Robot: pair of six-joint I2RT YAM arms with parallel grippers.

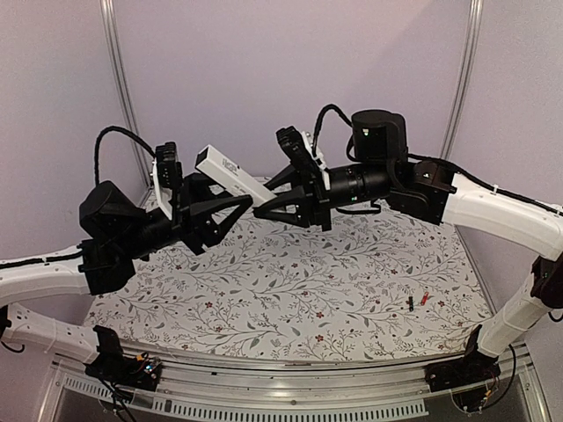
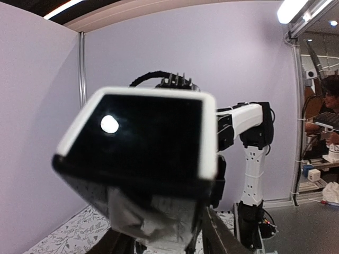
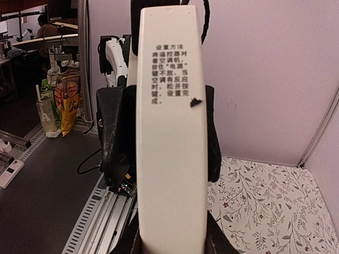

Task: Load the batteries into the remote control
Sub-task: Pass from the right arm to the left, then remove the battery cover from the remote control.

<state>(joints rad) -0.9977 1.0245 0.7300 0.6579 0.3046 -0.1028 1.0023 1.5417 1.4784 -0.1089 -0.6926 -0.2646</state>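
Progress: nothing was loaded; I judged that opening the compartment and fitting both cells remained to be done.
Remote control (image 1: 233, 174): was held tilted in the air between the two arms, well above the floral cloth (image 1: 290, 290).
Right gripper (image 1: 264, 209): narrow, clamped on the remote's lower end.
Left gripper (image 1: 244, 205): was beside the bar; grip could not be told.
Batteries: black battery (image 1: 410, 303) and red battery (image 1: 424, 298) lay close together on the cloth, far right.
Surfaces: smooth white plastic bar with rounded edges, glossy black end face and printed back.

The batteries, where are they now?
In the top view, the black battery and red battery lie side by side on the table, near right, by the right arm.
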